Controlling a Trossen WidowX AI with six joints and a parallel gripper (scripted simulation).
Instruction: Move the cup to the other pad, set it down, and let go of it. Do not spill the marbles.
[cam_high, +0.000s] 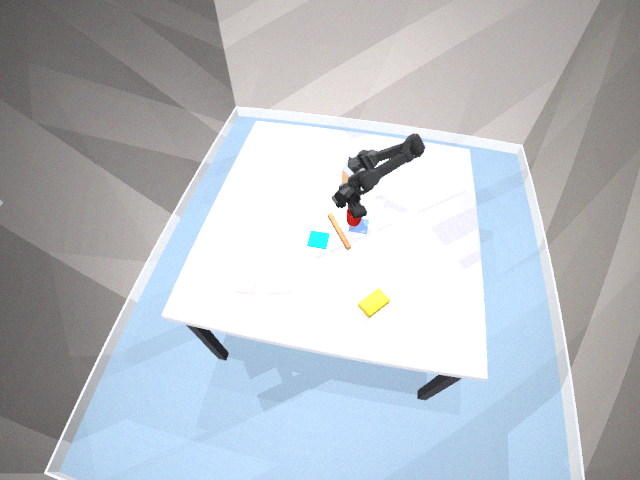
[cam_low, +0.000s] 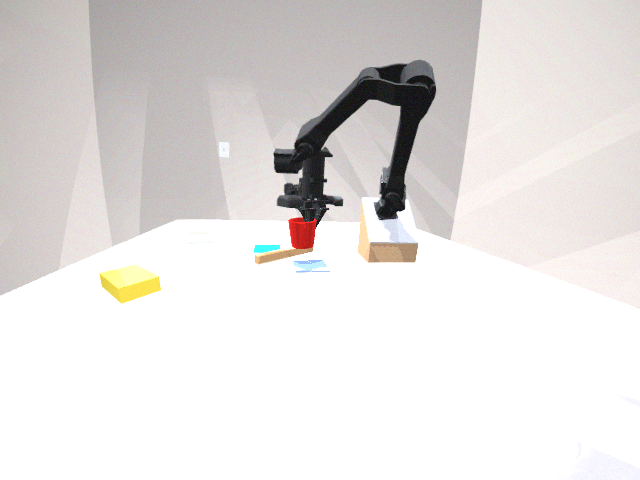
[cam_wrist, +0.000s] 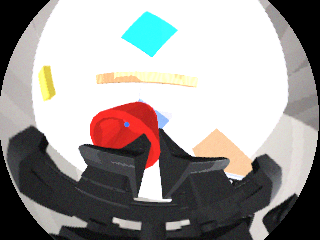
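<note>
A red cup (cam_high: 353, 219) (cam_low: 302, 235) (cam_wrist: 149, 116) hangs clear of the table, roughly upright. My gripper (cam_low: 312, 217) (cam_wrist: 155, 131) is shut on the cup's wall, with one finger inside the cup and one outside. A blue marble (cam_wrist: 126, 124) shows inside the cup; any others are hidden. The blue pad (cam_high: 362, 227) (cam_low: 311, 266) (cam_wrist: 162, 120) lies below the cup, partly covered by it in the wrist view. The cyan pad (cam_high: 318, 239) (cam_low: 267, 248) (cam_wrist: 150, 34) lies bare on the far side of a wooden bar.
The wooden bar (cam_high: 339, 231) (cam_low: 281, 255) (cam_wrist: 147, 78) lies on the table between the two pads. A yellow block (cam_high: 373, 302) (cam_low: 130, 283) (cam_wrist: 46, 82) lies farther off. A wooden wedge-like block (cam_low: 391, 252) (cam_wrist: 220, 147) stands by the arm's base.
</note>
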